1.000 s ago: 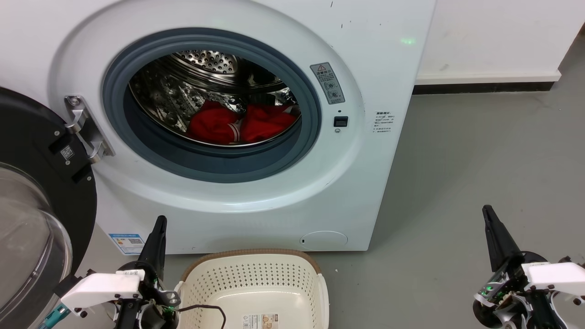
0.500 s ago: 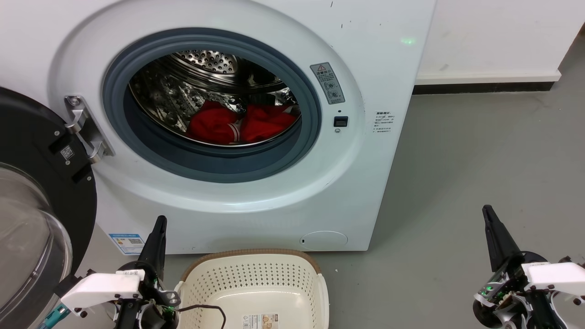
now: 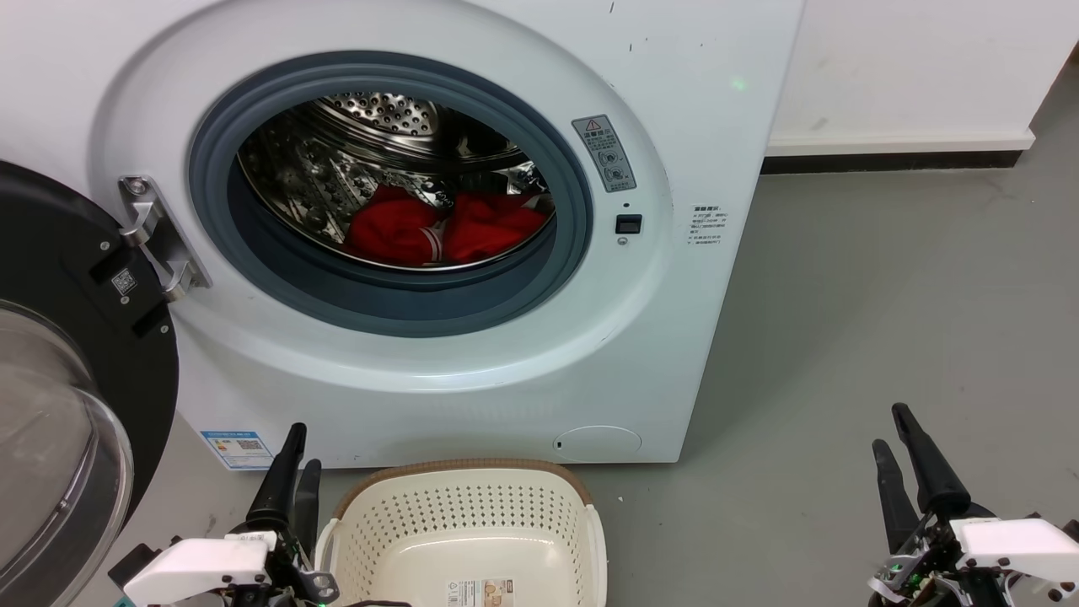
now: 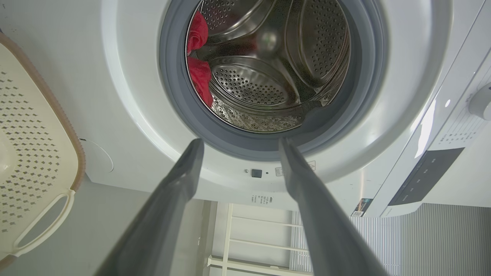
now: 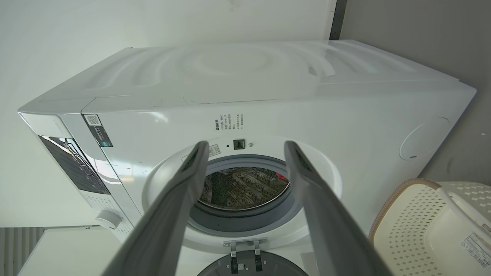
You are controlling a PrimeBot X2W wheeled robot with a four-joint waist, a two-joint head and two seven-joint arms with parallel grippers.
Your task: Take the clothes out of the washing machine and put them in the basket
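Head view: the washing machine [image 3: 438, 371] stands before me with its black-framed glass door [image 3: 50, 278] swung open to my left on a metal hinge [image 3: 156, 236], exposing the grey-rimmed porthole and the perforated steel drum [image 3: 371, 118]. The clothes [image 3: 438, 232], a bright red heap with white striped trim, lie at the bottom of the drum, just behind the grey seal. The basket [image 3: 459, 466] sits on the grey floor [image 3: 843, 337] just in front of the machine's base, between my two arms and nearer the left one; a printed label [image 3: 480, 590] shows on its bottom. My left gripper [image 3: 303, 447] is at the lower left, just beside the basket's left rim, pointing up toward the machine. My right gripper [image 3: 889, 427] is at the lower right over bare floor, well apart from both machine and basket. Left wrist view: my left fingers [image 4: 184, 180] are spread apart with nothing between them, aimed at the edge of the porthole, with the clothes [image 4: 199, 76] at the drum's left side and the basket [image 4: 74, 153] at the left edge. Right wrist view: my right fingers [image 5: 307, 184] are likewise parted and empty, framing the porthole, with the basket [image 5: 387, 207] at the lower right. Both grippers are outside the machine, well apart from the clothes.
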